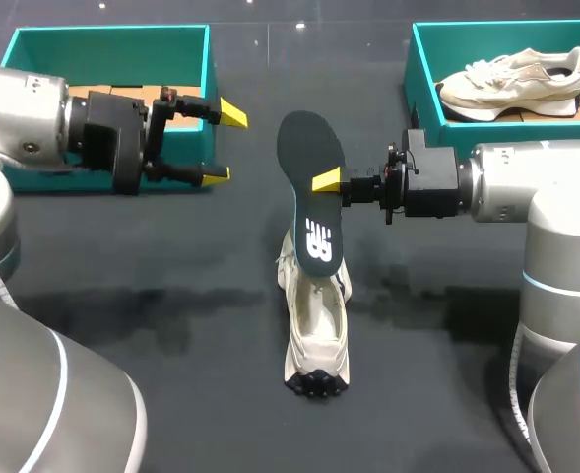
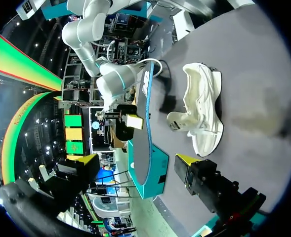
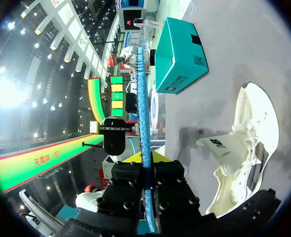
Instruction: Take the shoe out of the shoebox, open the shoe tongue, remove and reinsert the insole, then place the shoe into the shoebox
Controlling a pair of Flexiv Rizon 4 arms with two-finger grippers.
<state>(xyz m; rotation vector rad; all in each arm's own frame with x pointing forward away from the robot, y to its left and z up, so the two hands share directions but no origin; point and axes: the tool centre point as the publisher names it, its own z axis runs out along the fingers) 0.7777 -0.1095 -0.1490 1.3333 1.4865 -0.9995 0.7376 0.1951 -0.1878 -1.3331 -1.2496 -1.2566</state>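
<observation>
A dark insole (image 1: 309, 148) with a white logo hangs above the table's middle, held by its edge in my right gripper (image 1: 327, 180), which is shut on it. Below the insole a white shoe (image 1: 316, 315) lies on the dark table, its tongue pulled up. My left gripper (image 1: 225, 144) stands open to the insole's left, in front of the left teal shoebox (image 1: 14, 49), with nothing between its fingers. In the right wrist view the insole (image 3: 143, 113) rises edge-on from my right gripper (image 3: 147, 159), with the shoe (image 3: 244, 143) beside it. The left wrist view shows the insole (image 2: 143, 133) ahead and the shoe (image 2: 202, 113) beyond.
A second teal shoebox (image 1: 422, 69) at the back right holds another pale shoe (image 1: 511, 81). The left box shows brown cardboard inside. Dark bare tabletop lies around the shoe on both sides.
</observation>
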